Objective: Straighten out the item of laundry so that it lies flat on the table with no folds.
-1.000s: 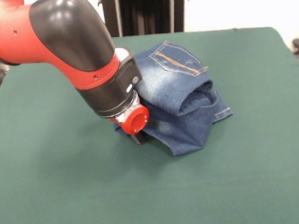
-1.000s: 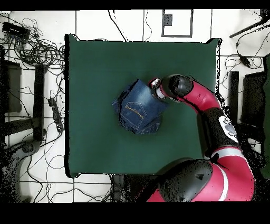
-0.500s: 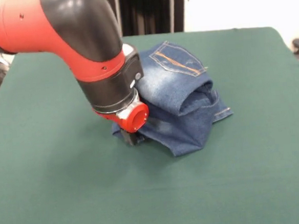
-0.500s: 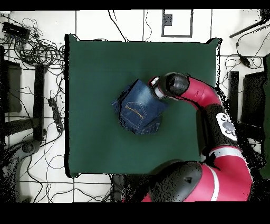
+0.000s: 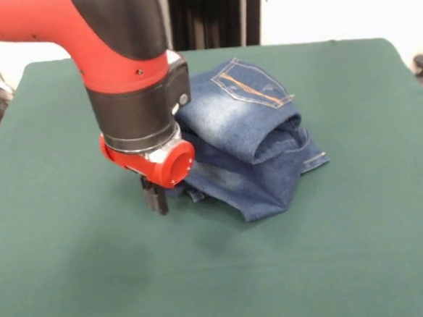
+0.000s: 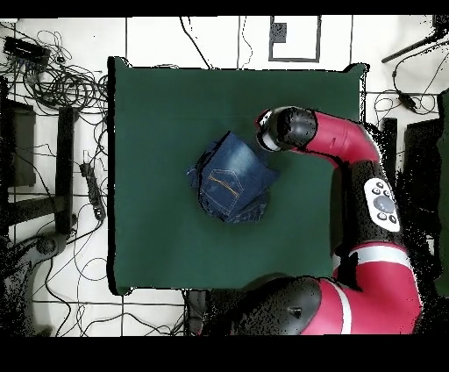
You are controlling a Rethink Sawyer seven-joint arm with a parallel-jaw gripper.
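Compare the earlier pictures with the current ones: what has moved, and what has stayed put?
The pincer has slid off the jeans' edge and now hovers beside them above the table, apparently holding nothing. It is closed. The jeans stayed bunched and folded, in the same spot.

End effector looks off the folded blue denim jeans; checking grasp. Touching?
Cannot tell: front view shows end effector beside jeans' edge, contact unclear.
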